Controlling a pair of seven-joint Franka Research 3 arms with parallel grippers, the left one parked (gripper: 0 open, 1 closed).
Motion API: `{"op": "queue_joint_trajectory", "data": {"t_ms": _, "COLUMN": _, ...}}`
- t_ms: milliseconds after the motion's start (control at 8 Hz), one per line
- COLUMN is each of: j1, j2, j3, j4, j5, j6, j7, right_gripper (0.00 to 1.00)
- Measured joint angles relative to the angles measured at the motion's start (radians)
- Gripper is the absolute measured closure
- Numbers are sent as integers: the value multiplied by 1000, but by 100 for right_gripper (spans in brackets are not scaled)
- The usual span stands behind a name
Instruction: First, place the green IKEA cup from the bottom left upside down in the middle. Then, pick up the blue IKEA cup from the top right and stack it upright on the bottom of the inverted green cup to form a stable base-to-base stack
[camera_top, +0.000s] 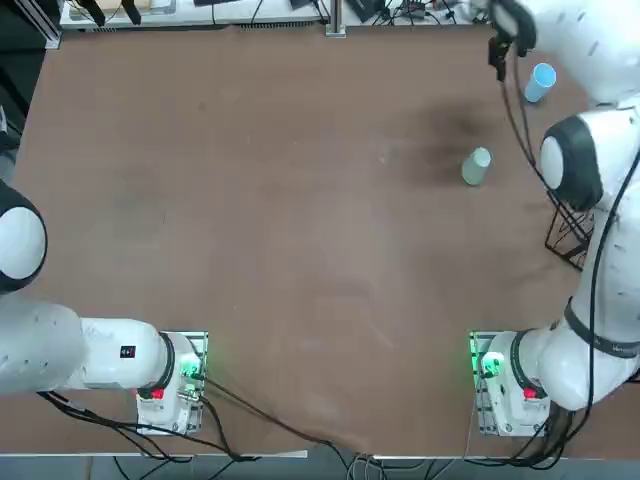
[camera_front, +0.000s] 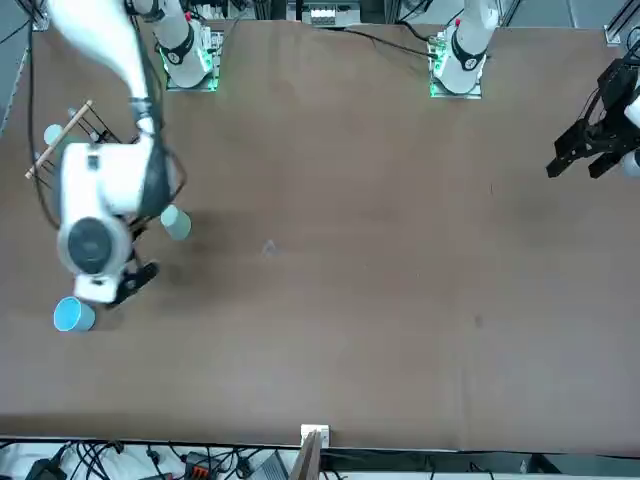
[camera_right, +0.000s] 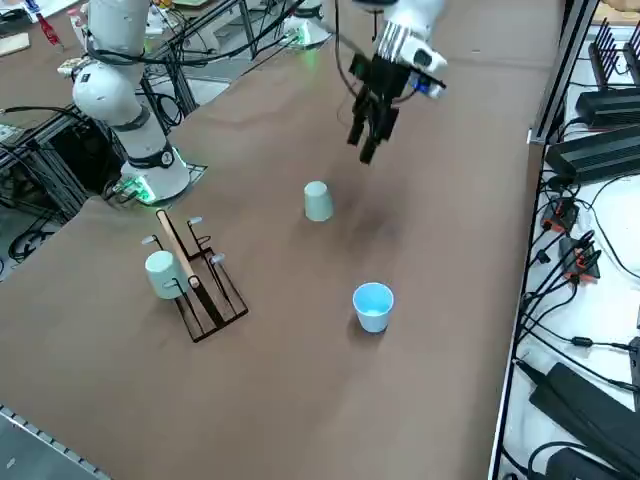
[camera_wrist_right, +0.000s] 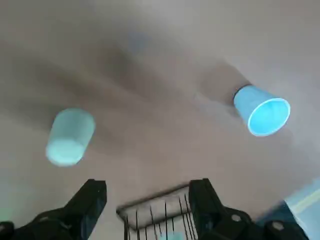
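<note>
Fingers (camera_wrist_right: 147, 200) of my right gripper (camera_right: 368, 130) hang spread and empty above the worktop (camera_top: 250, 230). Green cup (camera_right: 318, 201) sits inverted mid-right; blue cup (camera_right: 373, 306) stands upright, mouth up, well apart from it. I'd centre over the blue rim, descend squarely, and pinch one wall so it lifts without tipping.

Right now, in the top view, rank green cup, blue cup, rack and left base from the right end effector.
Right end effector hangs open, top right.
1. Blue cup, close beside it, then green cup.
2. Rack, right edge.
3. Left base, bottom left.
</note>
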Motion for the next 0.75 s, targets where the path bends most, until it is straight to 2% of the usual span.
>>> {"op": "queue_joint_trajectory", "data": {"t_ms": 250, "j1": -145, "j2": 12, "j3": 0, "j4": 0, "j5": 99, "j6": 121, "j7": -73, "right_gripper": 0}}
{"op": "queue_joint_trajectory", "data": {"t_ms": 375, "j1": -190, "j2": 23, "j3": 1, "j4": 0, "j5": 129, "j6": 174, "j7": -103, "right_gripper": 0}}
{"op": "queue_joint_trajectory", "data": {"t_ms": 750, "j1": -273, "j2": 94, "j3": 4, "j4": -3, "j5": 217, "j6": 338, "j7": -219, "right_gripper": 2}}
